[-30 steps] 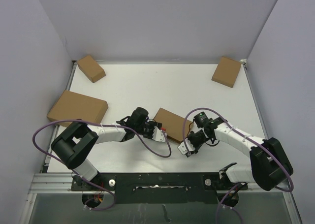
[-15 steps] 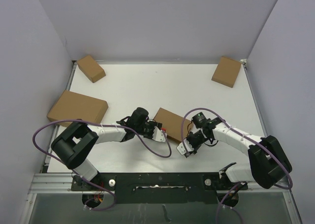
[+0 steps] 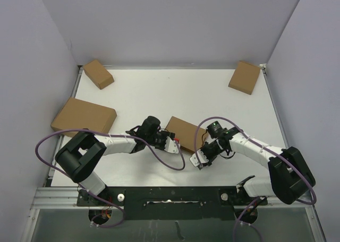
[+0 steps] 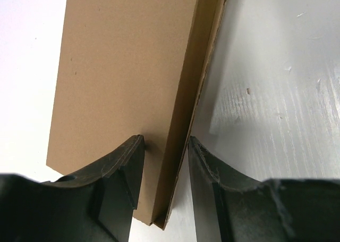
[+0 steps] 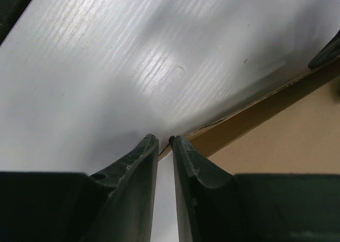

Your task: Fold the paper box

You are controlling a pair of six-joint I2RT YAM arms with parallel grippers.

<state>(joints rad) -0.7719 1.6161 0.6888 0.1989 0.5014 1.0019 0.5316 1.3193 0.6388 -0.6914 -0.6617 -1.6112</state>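
The paper box [image 3: 187, 130] is a flat brown cardboard mailer lying in the middle of the table. My left gripper [image 3: 171, 144] is at its near left corner. In the left wrist view the box [image 4: 122, 66] has its side wall between my left gripper's [image 4: 164, 141] jaws. These stand open, one finger over the lid, the other on the table side. My right gripper [image 3: 198, 160] is at the box's near right corner. In the right wrist view its [image 5: 164, 139] jaws are all but closed, with only a sliver between them. Their tips are at the corner edge of the box [image 5: 287, 130].
Three other brown cardboard boxes lie on the white table: a large one at the left [image 3: 84, 117], a small one at the far left corner [image 3: 98, 73], and one at the far right corner [image 3: 244, 77]. Grey walls enclose the table.
My right gripper has crept a little to the left, toward the box's near corner. The left arm and the box have not visibly moved.
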